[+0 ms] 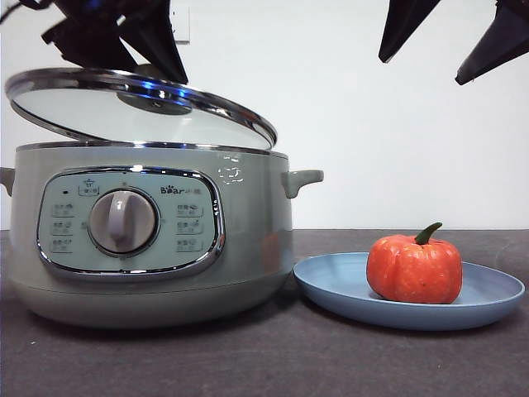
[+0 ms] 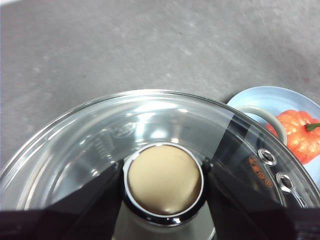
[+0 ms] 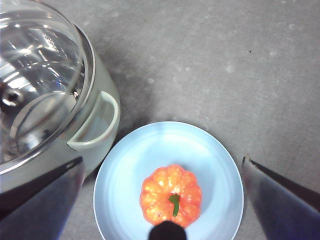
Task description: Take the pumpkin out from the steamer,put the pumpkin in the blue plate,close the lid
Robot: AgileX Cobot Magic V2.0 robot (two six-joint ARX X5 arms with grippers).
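Observation:
The orange pumpkin (image 1: 414, 268) with its green stem sits in the blue plate (image 1: 331, 285), right of the sage-green steamer (image 1: 153, 240). My left gripper (image 1: 136, 45) is shut on the knob (image 2: 164, 178) of the glass lid (image 1: 99, 103) and holds the lid tilted just above the steamer's rim. My right gripper (image 1: 450, 37) is open and empty, high above the plate; its wrist view looks straight down on the pumpkin (image 3: 171, 196) in the plate (image 3: 125, 170). The pumpkin also shows in the left wrist view (image 2: 299, 134).
The steamer's side handle (image 1: 302, 179) points toward the plate. Dark grey tabletop (image 1: 273, 364) runs in front of the pot and plate; a white wall stands behind.

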